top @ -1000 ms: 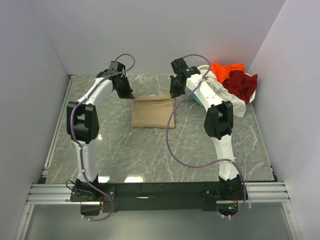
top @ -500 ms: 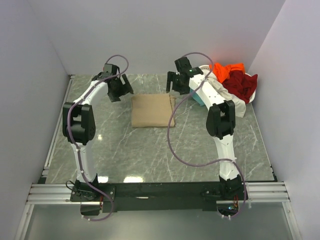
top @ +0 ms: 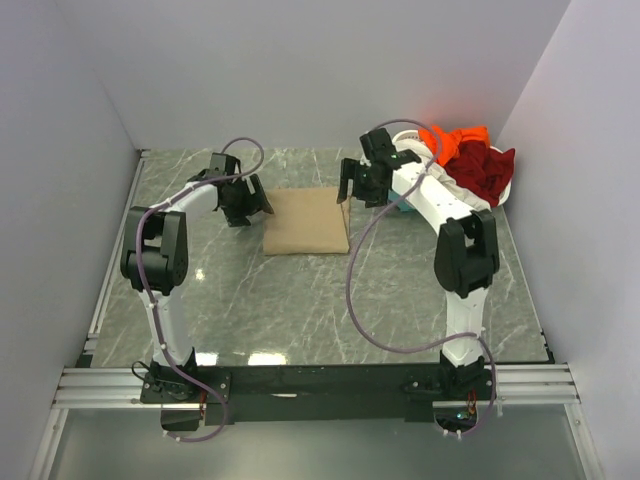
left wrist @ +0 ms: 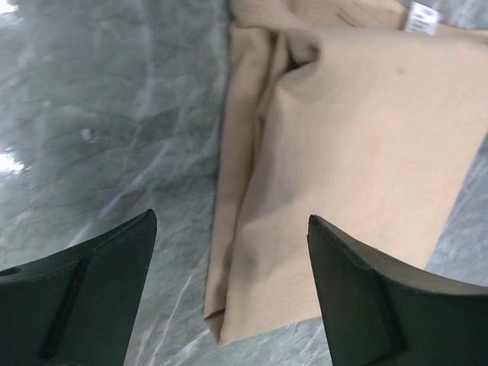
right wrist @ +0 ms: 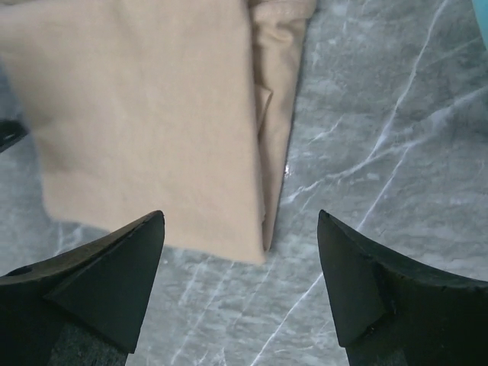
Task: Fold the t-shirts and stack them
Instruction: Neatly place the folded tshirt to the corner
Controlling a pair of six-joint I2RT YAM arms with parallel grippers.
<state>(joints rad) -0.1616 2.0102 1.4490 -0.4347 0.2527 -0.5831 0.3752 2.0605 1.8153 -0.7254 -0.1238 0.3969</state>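
Tan t-shirt (top: 306,221) lies folded into a flat rectangle on the marble table (top: 250,300), between the 2 claws; the left claw (top: 248,205) hangs just off its far left corner and the right claw (top: 353,186) just off its far right corner; both stand wide open and hold nothing. In the left wrist view the shirt's left folded edge runs up between the spread fingers (left wrist: 91,290); several plies bunch at that fold, and a small white label (left wrist: 419,15) shows ahead of the claw near the far edge. In the right wrist view the shirt's right edge lies beneath and ahead of the claw, with its layered side fold showing. Off to the right of the right claw a loose heap holds the orange t-shirt (top: 455,137), the dark red t-shirt (top: 487,168) and some cream-white cloth (top: 470,208), all unfolded.

The tan cloth looks soft, light and limp; it would likely sag, and the plies would slide apart if only the top 1 were pinched; the polished marble probably lets it slip. The best hold seems to be both side folds at once, with each claw closing over all plies, low against the table.
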